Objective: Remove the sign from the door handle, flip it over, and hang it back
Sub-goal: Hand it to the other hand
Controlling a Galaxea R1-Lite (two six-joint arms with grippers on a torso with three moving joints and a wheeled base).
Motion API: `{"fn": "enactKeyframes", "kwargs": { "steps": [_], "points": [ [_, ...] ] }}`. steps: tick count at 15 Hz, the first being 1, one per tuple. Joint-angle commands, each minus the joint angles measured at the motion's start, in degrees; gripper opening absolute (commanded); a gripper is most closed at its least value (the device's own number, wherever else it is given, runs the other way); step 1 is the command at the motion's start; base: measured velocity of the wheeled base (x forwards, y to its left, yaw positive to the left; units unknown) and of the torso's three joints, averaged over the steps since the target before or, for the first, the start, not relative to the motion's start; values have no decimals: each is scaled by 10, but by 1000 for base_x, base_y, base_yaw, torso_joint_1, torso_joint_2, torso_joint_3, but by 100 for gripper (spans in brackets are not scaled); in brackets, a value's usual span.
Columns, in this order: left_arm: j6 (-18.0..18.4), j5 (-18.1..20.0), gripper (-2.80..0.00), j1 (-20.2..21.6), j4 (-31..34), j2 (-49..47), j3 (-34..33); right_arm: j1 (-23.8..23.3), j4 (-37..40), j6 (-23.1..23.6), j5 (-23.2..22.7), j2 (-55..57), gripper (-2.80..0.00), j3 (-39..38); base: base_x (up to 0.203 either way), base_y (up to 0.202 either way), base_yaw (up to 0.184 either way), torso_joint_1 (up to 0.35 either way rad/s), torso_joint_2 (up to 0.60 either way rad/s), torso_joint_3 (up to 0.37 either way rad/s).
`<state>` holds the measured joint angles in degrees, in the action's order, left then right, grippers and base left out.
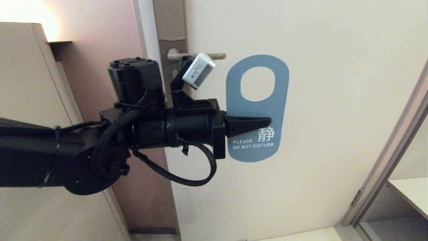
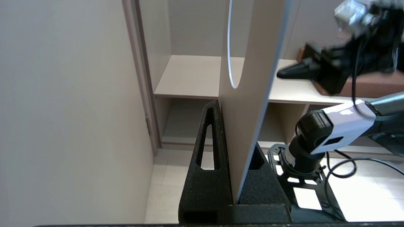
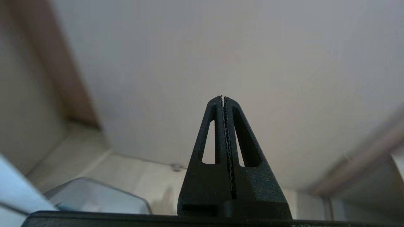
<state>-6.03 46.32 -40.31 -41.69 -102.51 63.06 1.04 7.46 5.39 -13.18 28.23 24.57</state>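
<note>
The left gripper point(image 1: 265, 122) has the sign point(image 1: 257, 107) pinched flat between its fingers point(image 2: 206, 151), blue "PLEASE DO NOT DISTURB" face out toward the room. The sign is off the door handle point(image 1: 197, 55) now, hanging in the air just beside and below the lever's free end, in front of the door point(image 1: 334, 100). The fingers come in level from the handle side and bite across the card's solid lower half, right under the oval hole. That looks deliberate: gripping low leaves the hole free to slip over the lever. From the wrist you see the card edge-on, running straight up out of the clamped fingers, its pale face turned to one side. With blue facing out, I'd judge the flip still to come, and the re-hang after it. The right gripper point(image 3: 223, 97) sits off to the side of the sign, fingers pressed together on nothing.
</note>
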Motion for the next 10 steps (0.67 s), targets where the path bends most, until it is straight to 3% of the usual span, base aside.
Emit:
{"fn": "enactKeyframes", "kwargs": {
  "steps": [1, 5, 10],
  "points": [
    [-4, 9, -280, -1, -2, -40, 30, 1, 1, 11, -34, 121, -280, 57, 0, 0, 0, 0, 0, 0],
    [-24, 34, -280, -18, -3, -76, 79, 29, 0, 52, -84, 198, -280, 103, 0, 0, 0, 0, 0, 0],
    [-53, 38, -280, -32, -3, -110, 134, 160, -1, 49, -87, 274, -280, 145, 0, 0, 0, 0, 0, 0]
  ]
}}
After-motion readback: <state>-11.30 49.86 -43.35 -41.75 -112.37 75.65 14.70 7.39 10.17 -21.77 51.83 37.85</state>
